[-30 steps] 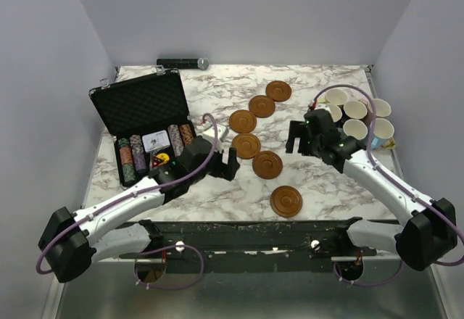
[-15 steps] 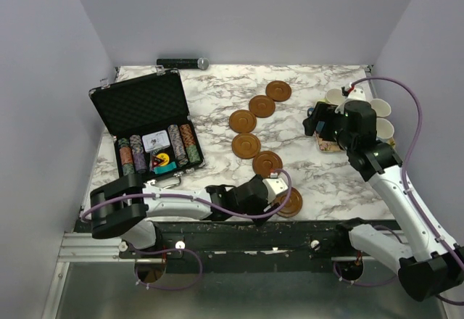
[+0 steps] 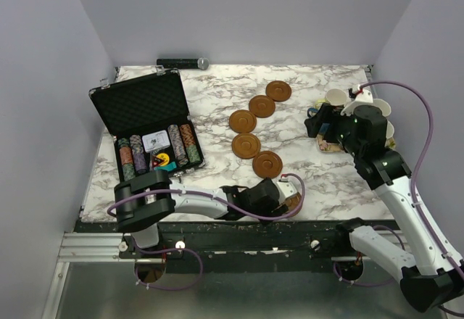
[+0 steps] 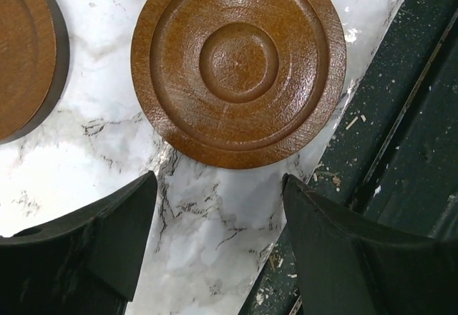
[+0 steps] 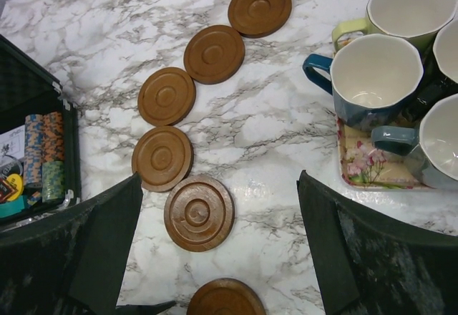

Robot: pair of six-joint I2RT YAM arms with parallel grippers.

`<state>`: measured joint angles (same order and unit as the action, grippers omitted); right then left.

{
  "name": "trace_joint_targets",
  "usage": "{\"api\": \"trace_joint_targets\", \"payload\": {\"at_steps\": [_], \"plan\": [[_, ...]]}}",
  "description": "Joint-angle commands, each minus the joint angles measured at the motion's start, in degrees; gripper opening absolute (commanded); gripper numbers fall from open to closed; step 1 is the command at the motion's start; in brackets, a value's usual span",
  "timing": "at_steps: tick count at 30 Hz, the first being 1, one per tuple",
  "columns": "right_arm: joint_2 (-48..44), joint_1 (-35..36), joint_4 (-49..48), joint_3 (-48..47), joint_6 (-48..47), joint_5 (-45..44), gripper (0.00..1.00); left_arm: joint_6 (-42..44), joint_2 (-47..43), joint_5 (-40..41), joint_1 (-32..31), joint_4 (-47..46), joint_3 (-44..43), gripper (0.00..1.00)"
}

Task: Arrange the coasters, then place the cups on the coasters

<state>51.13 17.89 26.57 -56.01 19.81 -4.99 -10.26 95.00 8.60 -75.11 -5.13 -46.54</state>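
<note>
Five reddish-brown coasters curve across the marble from the far one (image 3: 278,90) to the near one (image 3: 267,164). A sixth coaster (image 4: 238,64) lies by the table's near edge. My left gripper (image 3: 284,200) hovers over it and covers most of it from above. In the left wrist view that gripper (image 4: 218,181) is open, its fingers just short of the disc and holding nothing. The cups, among them a dark blue one (image 5: 372,75) and a yellow-green one (image 5: 411,3), stand on a floral tray (image 5: 356,166). My right gripper (image 5: 220,179) hangs open high over the marble, left of the cups.
An open black poker-chip case (image 3: 145,127) sits at the left. A dark cylinder (image 3: 181,63) lies at the back edge. The table's dark front rail (image 4: 408,150) runs right beside the sixth coaster. My right arm (image 3: 366,134) hides part of the cups from above.
My left arm has swung from beside the case to the near edge over the sixth coaster, its jaws narrowing somewhat. The right arm has pulled back toward the cups.
</note>
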Motion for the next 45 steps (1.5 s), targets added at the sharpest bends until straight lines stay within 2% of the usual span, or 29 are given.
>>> {"api": "trace_joint_targets", "payload": {"at_steps": [1,12,21,25,29,32,45], "plan": [[-2.00,-0.22,0.77,-2.09,-0.48,0.60,0.97,1.03,2.55,0.19,-0.47,-2.08,-2.50,0.77],[-4.73,-0.22,3.31,-3.76,-0.92,-2.30,0.97,-0.37,8.00,6.60,-0.39,-0.68,-6.89,0.63],[-6.05,-0.22,3.84,-3.67,-0.57,-2.12,0.97,-1.86,9.85,7.74,-0.47,-2.26,-8.74,0.60],[-6.31,-0.22,3.93,-3.67,-0.57,-2.39,0.97,-2.92,7.31,8.01,-0.56,-5.24,-6.46,0.61],[-6.48,-0.22,4.11,-4.11,-0.83,-3.18,0.97,-0.73,1.95,5.03,-0.74,-8.23,-2.68,0.66],[-6.31,-0.22,4.11,-4.63,-0.83,-3.62,0.97,-0.55,0.36,3.18,-0.83,-5.87,-2.94,0.66],[-6.93,-0.22,3.93,-5.34,-0.83,-3.18,0.97,-2.04,5.98,-1.83,-1.44,1.61,-9.17,0.63]]}}
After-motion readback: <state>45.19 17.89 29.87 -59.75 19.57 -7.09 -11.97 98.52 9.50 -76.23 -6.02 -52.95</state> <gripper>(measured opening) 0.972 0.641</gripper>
